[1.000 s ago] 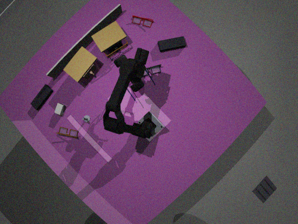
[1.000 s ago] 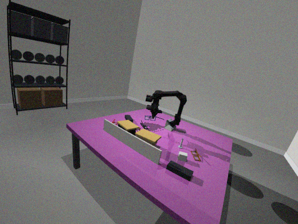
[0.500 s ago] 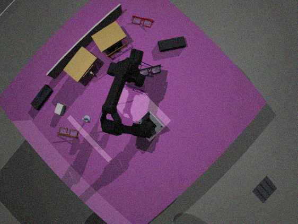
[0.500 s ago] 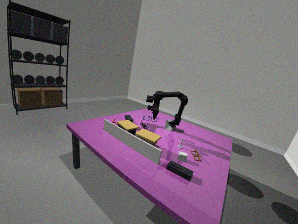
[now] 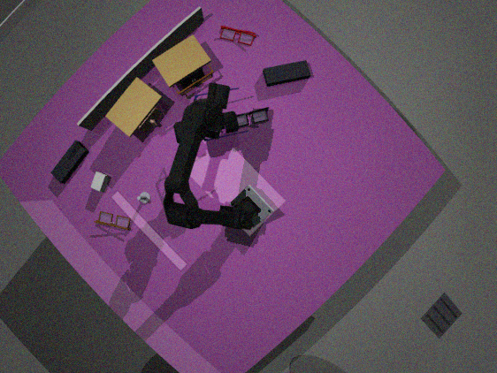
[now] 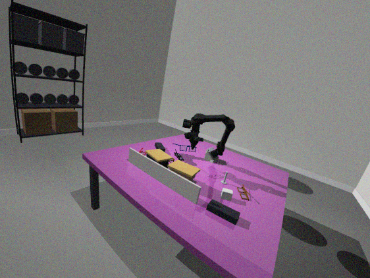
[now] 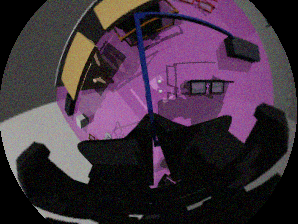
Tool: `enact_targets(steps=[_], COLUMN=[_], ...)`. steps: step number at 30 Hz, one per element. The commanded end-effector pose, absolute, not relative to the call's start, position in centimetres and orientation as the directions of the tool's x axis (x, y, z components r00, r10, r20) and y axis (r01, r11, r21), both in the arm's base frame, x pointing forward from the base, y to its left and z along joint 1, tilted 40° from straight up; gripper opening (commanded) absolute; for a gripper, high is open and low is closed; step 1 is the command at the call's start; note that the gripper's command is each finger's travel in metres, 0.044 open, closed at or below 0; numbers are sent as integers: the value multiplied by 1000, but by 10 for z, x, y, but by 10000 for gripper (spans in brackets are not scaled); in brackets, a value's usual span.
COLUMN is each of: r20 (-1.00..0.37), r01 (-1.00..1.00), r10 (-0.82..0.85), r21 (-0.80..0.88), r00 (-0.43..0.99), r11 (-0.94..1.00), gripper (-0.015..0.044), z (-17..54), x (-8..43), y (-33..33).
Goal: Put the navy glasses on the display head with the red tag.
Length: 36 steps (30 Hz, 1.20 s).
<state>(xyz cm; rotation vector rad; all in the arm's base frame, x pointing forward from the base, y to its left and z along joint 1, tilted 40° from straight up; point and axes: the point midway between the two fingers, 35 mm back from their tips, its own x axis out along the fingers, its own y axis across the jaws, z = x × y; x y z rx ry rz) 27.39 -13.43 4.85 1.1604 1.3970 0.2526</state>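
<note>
The navy glasses (image 6: 185, 146) (image 7: 144, 60) hang from my gripper (image 6: 193, 147) (image 7: 150, 116), which is shut on them above the table. In the wrist view their front bar runs up from the fingers and one temple curves right; in the top view the arm covers much of them. One display head sits in shadow under a tan top (image 5: 181, 59) (image 6: 159, 155) (image 7: 120, 11), with an orange-brown bar (image 5: 194, 82) in front. The other is under the second tan top (image 5: 133, 106) (image 6: 184, 168) (image 7: 78, 65), with a pinkish nose-like piece (image 5: 153, 121). I cannot make out a red tag.
Black glasses (image 5: 260, 116) (image 7: 198, 87) lie near the arm. Red glasses (image 5: 238, 35), brown glasses (image 5: 117, 222), dark blocks (image 5: 287, 73) (image 5: 70, 162), a white block (image 5: 99, 181) and a small post (image 6: 225, 178) stand around. A long wall (image 5: 133, 72) (image 6: 164, 176) runs behind the heads.
</note>
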Motion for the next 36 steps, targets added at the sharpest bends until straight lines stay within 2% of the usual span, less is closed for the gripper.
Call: enact_targets(steps=[1, 10, 18, 27, 36], r20=[-638, -661, -681, -704, -725], r01=[336, 10, -286, -591, -828], r10=[737, 727, 715, 700, 682], r21=[760, 741, 662, 515, 325], r00=[223, 187, 156, 123, 92], r11=[556, 671, 693, 622, 457], gripper=[0, 0, 0, 0, 0], z=[49, 52, 54, 57, 60], x=[273, 274, 274, 274, 274], y=[-130, -122, -116, -109, -102])
